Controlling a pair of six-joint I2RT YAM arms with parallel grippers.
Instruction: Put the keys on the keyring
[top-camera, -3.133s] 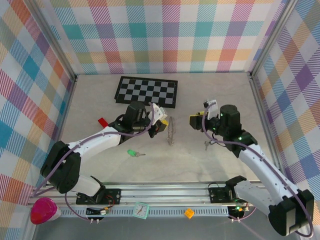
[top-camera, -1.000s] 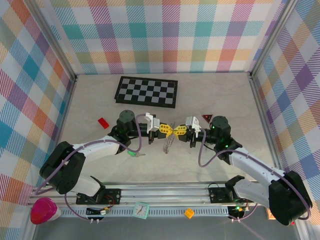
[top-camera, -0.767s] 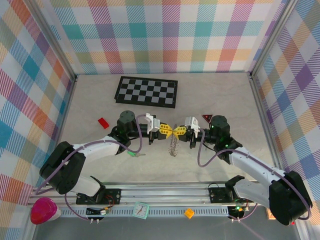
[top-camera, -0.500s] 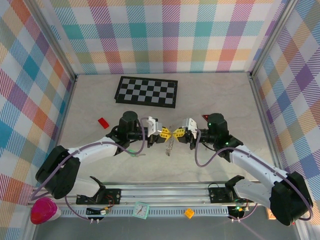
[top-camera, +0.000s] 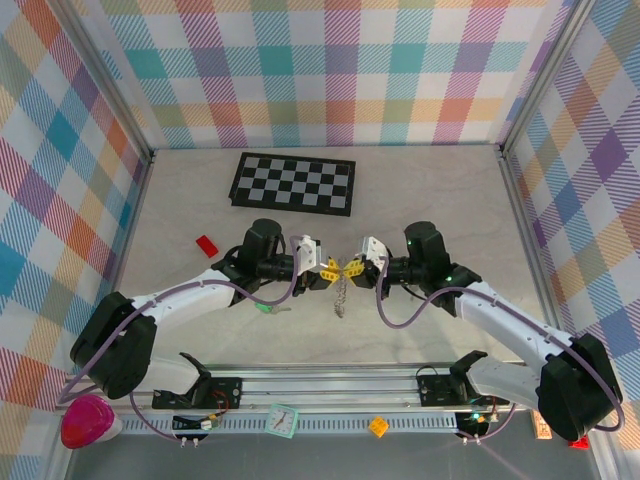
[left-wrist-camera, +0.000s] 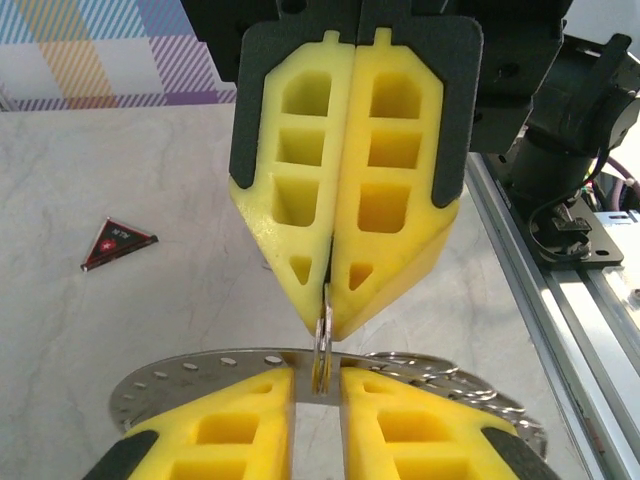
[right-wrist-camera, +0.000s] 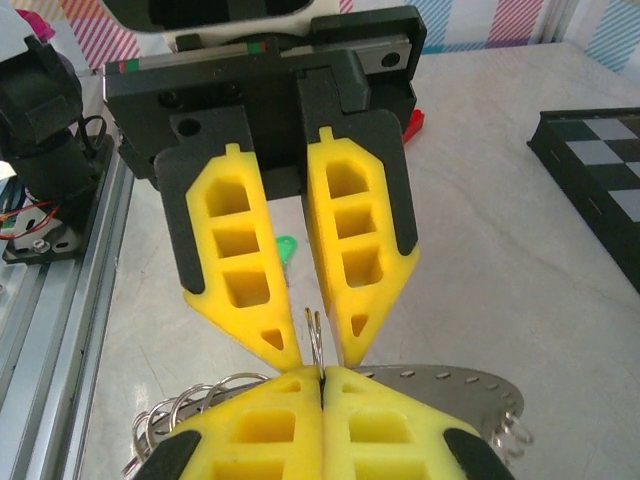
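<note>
From above, the keyring (top-camera: 341, 292) shows edge-on as a thin grey sliver with a fuzz of wire loops. It sits about midway between the counter's (top-camera: 450, 200) left and right edges, closer to the near edge than the far one, right where the two arms meet tip to tip. The left fingers (top-camera: 327, 268) and right fingers (top-camera: 352, 268) face each other just above it. A green-headed key (top-camera: 263, 306) lies on the counter beside the left arm, a red brick (top-camera: 207, 246) sits further left, and a checkerboard (top-camera: 293, 183) lies toward the far edge. In the left wrist view the ring is a flat grey disc (left-wrist-camera: 190, 372) with small holes punched along its rim and wire loops bunched on one side. The right fingers (left-wrist-camera: 330, 300) are pressed together, pinching one upright loop, while the left fingers (left-wrist-camera: 265, 400) stand slightly apart around it. A red triangle (left-wrist-camera: 118, 242) lies beyond. The right wrist view agrees: the left fingers (right-wrist-camera: 350, 250) are spread, with the loop free in the gap between them.
</note>
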